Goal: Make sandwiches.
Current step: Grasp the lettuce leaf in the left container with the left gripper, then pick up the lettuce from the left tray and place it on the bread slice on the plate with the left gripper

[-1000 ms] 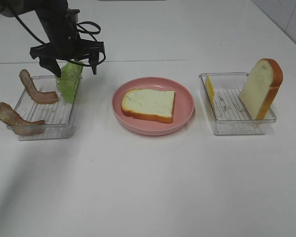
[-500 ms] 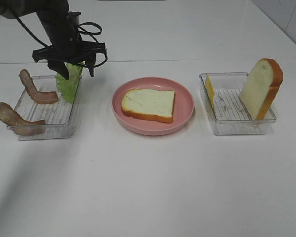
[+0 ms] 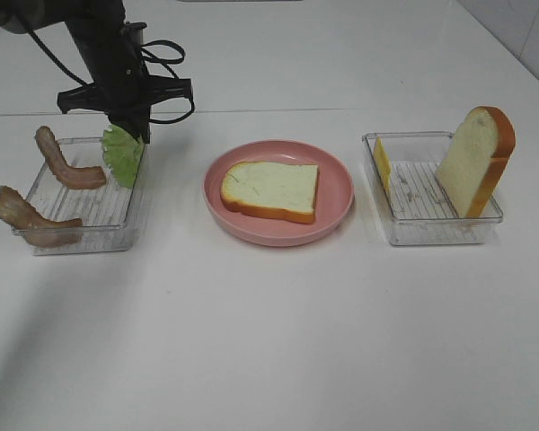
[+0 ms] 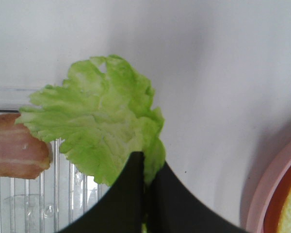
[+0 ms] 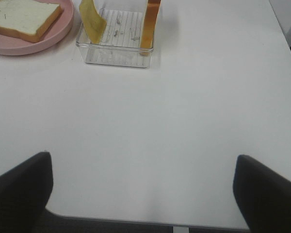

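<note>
One pale bread slice (image 3: 271,189) lies flat on the pink plate (image 3: 341,193) at the middle of the table. My left gripper (image 3: 130,126) hangs over the far right corner of the left clear tray (image 3: 81,235), shut on the top edge of the green lettuce (image 3: 123,154). In the left wrist view the black fingertips (image 4: 136,170) pinch the leaf (image 4: 102,121). Two bacon strips (image 3: 65,162) (image 3: 31,220) rest in that tray. A second bread slice (image 3: 474,162) stands upright beside the yellow cheese (image 3: 381,164). My right gripper (image 5: 145,194) is open above the bare table.
The right clear tray (image 3: 431,229) holds the upright bread and the cheese. The right wrist view shows this tray (image 5: 116,53) and the plate (image 5: 34,46) far ahead of the right gripper. The table's front edge runs close under it.
The left gripper's fingers have closed from wide apart onto the top of the lettuce leaf. The right gripper has not moved.
</note>
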